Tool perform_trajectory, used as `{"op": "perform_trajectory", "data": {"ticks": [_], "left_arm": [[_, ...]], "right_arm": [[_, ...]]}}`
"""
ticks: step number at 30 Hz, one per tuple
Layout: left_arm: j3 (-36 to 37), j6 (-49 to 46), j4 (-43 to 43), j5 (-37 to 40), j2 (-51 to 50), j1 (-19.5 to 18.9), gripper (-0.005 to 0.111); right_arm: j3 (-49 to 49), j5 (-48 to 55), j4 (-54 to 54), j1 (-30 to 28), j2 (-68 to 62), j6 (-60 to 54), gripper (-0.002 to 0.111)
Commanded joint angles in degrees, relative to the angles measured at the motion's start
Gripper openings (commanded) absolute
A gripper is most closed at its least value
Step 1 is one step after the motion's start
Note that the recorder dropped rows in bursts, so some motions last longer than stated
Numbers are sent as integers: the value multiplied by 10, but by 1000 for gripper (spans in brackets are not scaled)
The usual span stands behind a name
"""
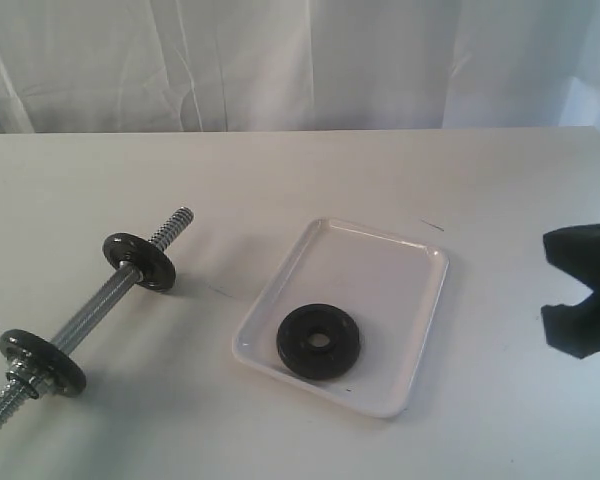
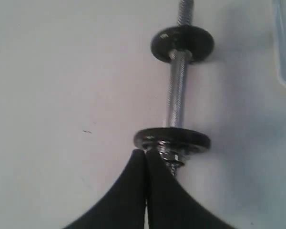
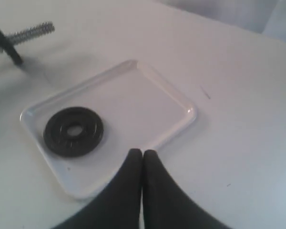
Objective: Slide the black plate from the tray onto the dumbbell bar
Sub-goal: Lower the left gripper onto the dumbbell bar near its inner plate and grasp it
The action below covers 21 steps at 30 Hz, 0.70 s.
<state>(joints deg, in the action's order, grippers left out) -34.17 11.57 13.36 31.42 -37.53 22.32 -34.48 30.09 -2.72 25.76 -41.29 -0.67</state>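
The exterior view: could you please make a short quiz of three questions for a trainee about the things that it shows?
1. True or false: the black plate lies inside the tray.
2. How many discs sit on the dumbbell bar? A) one B) two C) three
3. Fill in: the left gripper and the right gripper are both ____.
Key: 1 true; 2 B; 3 shut.

Black plate (image 1: 318, 341) flat in tray (image 1: 385, 275); dumbbell bar (image 1: 95, 306) leftward.
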Motion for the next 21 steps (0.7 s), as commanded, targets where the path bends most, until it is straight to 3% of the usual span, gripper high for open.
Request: {"op": "perform_trajectory", "data": {"ticks": [1, 9, 15, 18, 21], "left_arm": [[-67, -81, -78, 59, -121, 11, 0], [-208, -91, -84, 70, -354, 11, 0], [-264, -91, -84, 38, -469, 11, 1], [-276, -91, -84, 27, -518, 11, 14], [-287, -89, -84, 26, -552, 11, 43]], "right_arm": [[-14, 44, 5, 31, -38, -24, 0], [-13, 113, 36, 46, -44, -21, 0], [9, 94, 72, 46, -13, -22, 0], [9, 91, 72, 46, 0, -23, 0], [9, 90, 72, 46, 5, -23, 0]]}}
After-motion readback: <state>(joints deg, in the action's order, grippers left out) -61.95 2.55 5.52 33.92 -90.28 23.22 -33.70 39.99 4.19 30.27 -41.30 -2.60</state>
